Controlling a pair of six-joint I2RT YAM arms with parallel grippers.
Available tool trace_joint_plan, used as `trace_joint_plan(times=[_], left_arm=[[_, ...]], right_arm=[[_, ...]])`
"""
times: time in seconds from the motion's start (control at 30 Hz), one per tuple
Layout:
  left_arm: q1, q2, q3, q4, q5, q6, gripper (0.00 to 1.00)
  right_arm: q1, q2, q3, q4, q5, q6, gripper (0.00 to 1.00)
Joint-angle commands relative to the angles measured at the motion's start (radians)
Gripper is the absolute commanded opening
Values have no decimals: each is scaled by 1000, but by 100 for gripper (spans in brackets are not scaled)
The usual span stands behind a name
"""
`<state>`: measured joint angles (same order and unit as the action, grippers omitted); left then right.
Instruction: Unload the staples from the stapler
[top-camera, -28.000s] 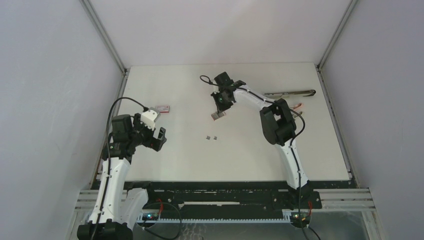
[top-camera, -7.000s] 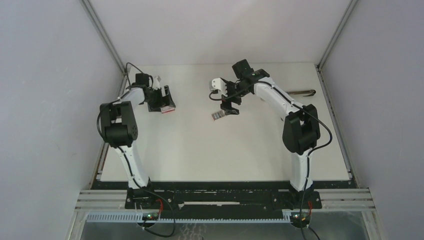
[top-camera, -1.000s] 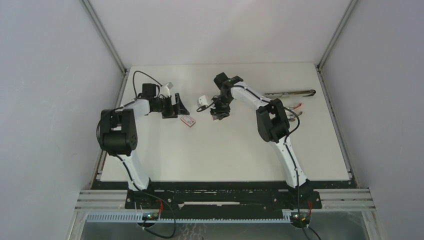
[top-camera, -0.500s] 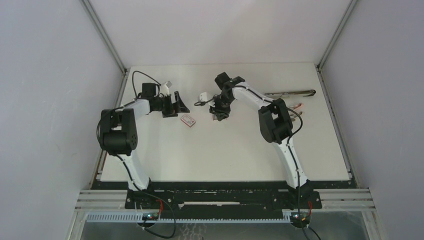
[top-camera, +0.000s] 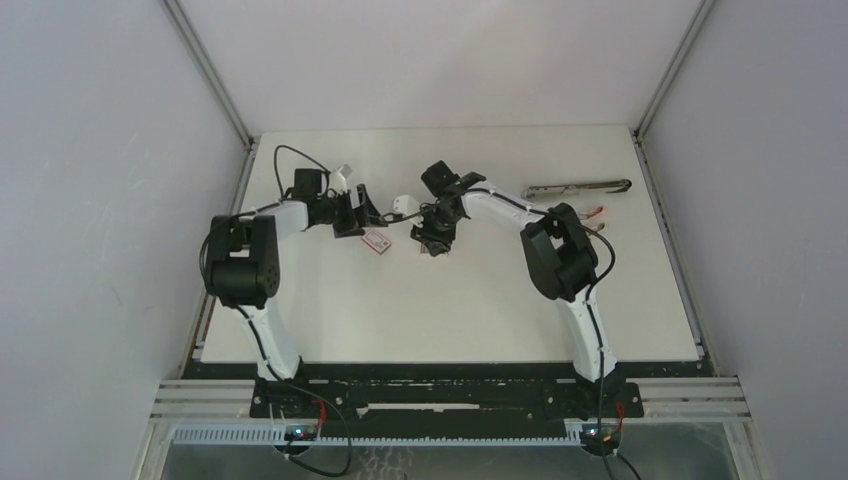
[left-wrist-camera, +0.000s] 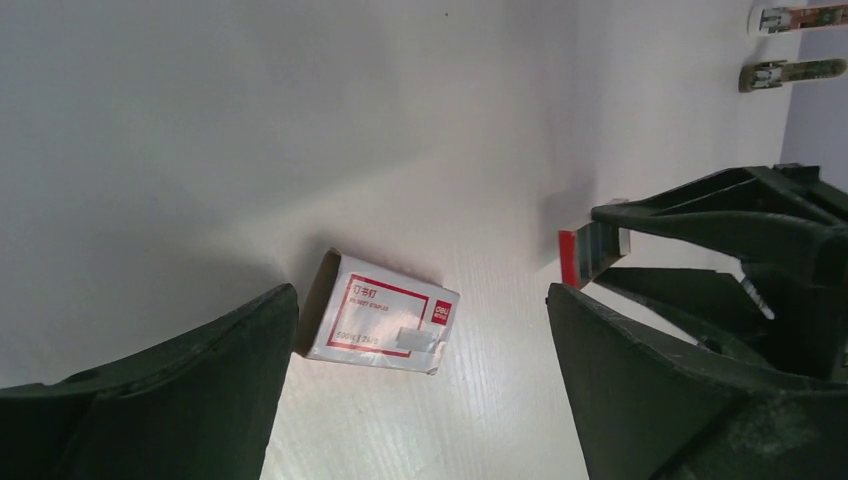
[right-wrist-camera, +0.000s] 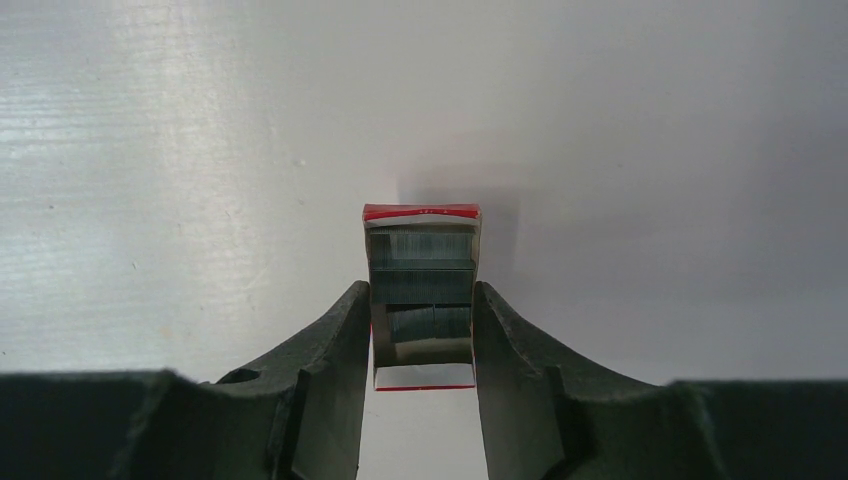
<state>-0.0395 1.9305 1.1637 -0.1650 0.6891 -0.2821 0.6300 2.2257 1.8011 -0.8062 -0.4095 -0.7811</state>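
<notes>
Right wrist view: right end effector (right-wrist-camera: 422, 300) is clamped on the two long sides of a small open red-edged tray (right-wrist-camera: 422, 215), gripping mid-length, tray pointing away from the camera. The staples (right-wrist-camera: 422, 280) lie inside it as short grey strips, stacked loose. They are not in the stapler (top-camera: 578, 187), which sits well apart at the far right of the worktop (top-camera: 450, 320). Can't tell if the tray rests on the surface or hangs just above it. Left wrist view: left end effector (left-wrist-camera: 420, 300) is released, fingers spread wide either side of an open-ended red-and-white box (left-wrist-camera: 375, 320) lying flat just left of the tray. One box corner is right by a finger, contact unclear. Judgement: unloading looks mostly done, and the step in hand is dealing with the loaded tray, likely setting it down or mating it with the box. To do it well, keep the tray level and open side up so no strips slide out an end. Squeeze no harder, since thin card walls would buckle. Move slow and low. If mating, line the tray's long axis up with the box opening first and have the left side pin the box before any push. Let go only once the tray is flat on the surface.
</notes>
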Motion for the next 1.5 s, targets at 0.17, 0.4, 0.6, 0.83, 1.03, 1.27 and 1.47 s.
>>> trace_joint_plan(times=[0.17,0.4,0.6,0.83,1.03,1.27,1.47], left_arm=[[-48,-28,-67,43,55,-24,100],[-80,-36,-105,79,76,-62,100],[-86,-62,-175,149,62,-124,100],[-110,-84,-196,159,80,-125,100],[-132,-92,-206,155,85,-115,100],[-132,-106,-210,127,97,-99,100],[-131,-123,-219,99,109,-70,100]], right_arm=[[54,-105,-93,149,53,181,37],[76,-115,-140,202,64,231,37],[80,-124,-150,201,75,274,38],[110,-178,-219,230,89,298,38],[138,-173,-227,247,96,325,38],[163,-180,-253,248,96,342,38],[177,-194,-269,241,105,347,38]])
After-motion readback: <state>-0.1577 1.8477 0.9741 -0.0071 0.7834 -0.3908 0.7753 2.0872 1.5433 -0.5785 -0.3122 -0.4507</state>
